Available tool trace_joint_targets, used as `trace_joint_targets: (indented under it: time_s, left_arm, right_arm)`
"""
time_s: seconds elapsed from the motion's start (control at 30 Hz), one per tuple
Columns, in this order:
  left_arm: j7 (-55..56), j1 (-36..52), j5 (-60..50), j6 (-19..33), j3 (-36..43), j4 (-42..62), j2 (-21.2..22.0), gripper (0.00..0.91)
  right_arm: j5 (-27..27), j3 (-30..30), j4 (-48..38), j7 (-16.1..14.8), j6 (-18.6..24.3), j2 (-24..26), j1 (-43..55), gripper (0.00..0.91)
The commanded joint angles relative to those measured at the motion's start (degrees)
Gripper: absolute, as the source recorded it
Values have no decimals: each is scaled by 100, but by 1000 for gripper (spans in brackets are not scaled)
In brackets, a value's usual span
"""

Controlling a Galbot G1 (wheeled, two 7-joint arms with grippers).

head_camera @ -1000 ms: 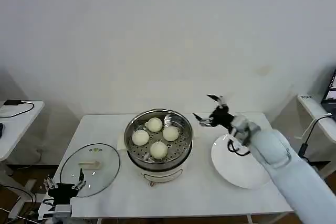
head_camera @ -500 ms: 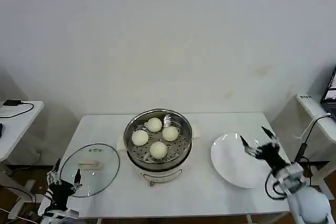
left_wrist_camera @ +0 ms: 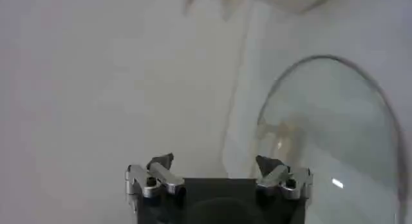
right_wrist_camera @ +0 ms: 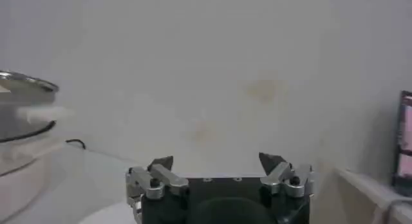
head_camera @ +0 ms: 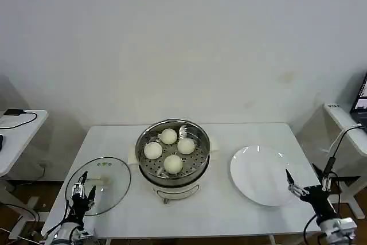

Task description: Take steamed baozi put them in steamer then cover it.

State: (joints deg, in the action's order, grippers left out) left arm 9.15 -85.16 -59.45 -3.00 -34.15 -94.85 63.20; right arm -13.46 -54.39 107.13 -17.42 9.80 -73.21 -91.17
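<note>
Four baozi (head_camera: 170, 150) sit on the perforated tray inside the uncovered steamer (head_camera: 173, 177) at the middle of the tabletop (head_camera: 223, 205), with the glass lid (head_camera: 109, 182) lying flat to its left and a white plate (head_camera: 258, 176) to its right. The left tool (head_camera: 84, 187) hangs over the lid's near edge, spread wide and holding nothing. The right tool (head_camera: 307, 185) is at the near right beside the plate, also wide open and empty.

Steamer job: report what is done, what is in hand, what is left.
Done: four steamed baozi sit on the tray in the steamer; the white plate is bare. In hand: nothing; the right gripper is open beside the plate, the left gripper open over the glass lid. Left: covering the steamer.
</note>
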Motion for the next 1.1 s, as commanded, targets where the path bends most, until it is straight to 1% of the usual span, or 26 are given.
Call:
trace_joint_targets:
  time_s: [0.03,0.47,0.77,0.8,0.83,0.87,1.1]
  left_arm:
    - [-14,570,-693,49,195,676,-102,907]
    - [49,1120,-701,3,334,1037,-137,907]
    - [-14,1486,-700,-62,534,1217,-67,907]
    - [-10,1530,-701,-62,555,1282,-59,423]
    - [8,1549,-692,-61,570,1317,-49,91]
    - [18,1556,-687,-59,572,1342,-45,0]
    - [54,1535,-634,-50,582,1477,-16,0]
  right_arm:
    - [-88,-217,8,-6,401,-274,-353,907]
    - [-93,-197,-67,-78,510,-342,-369,907]
    - [-51,-158,-105,-116,576,-437,-382,907]
    - [-51,-166,-103,-118,581,-440,-386,907]
    - [-50,-174,-100,-117,582,-439,-390,907]
    - [-51,-182,-95,-122,584,-439,-397,907]
    - [-61,-215,-81,-127,593,-433,-423,907]
